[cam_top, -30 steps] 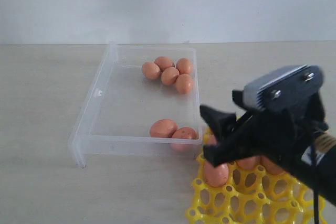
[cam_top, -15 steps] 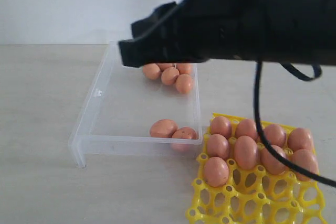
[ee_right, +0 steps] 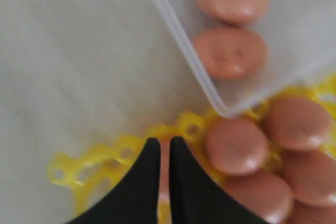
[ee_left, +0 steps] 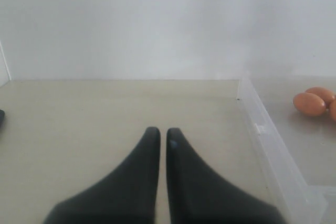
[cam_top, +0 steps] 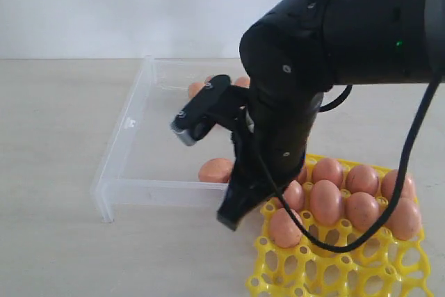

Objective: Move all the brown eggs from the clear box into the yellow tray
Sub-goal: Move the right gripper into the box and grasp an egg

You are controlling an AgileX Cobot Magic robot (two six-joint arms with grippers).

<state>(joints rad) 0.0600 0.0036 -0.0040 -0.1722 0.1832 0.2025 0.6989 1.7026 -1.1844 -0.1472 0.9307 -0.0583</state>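
The right gripper (cam_top: 231, 215) hangs with its jaws pressed together and empty over the corner of the yellow tray (cam_top: 327, 273) that lies nearest the clear box (cam_top: 124, 137). The left gripper (ee_left: 159, 132) is over the bare table (cam_top: 49, 137) outside the box, its jaws likewise all but touching and holding nothing. Brown eggs (cam_top: 325, 201) sit in the cups toward the tray's far edge, and others lie in the box: two against its near wall by the tray and a few in its far corner, partly hidden behind the right arm (cam_top: 348, 26).
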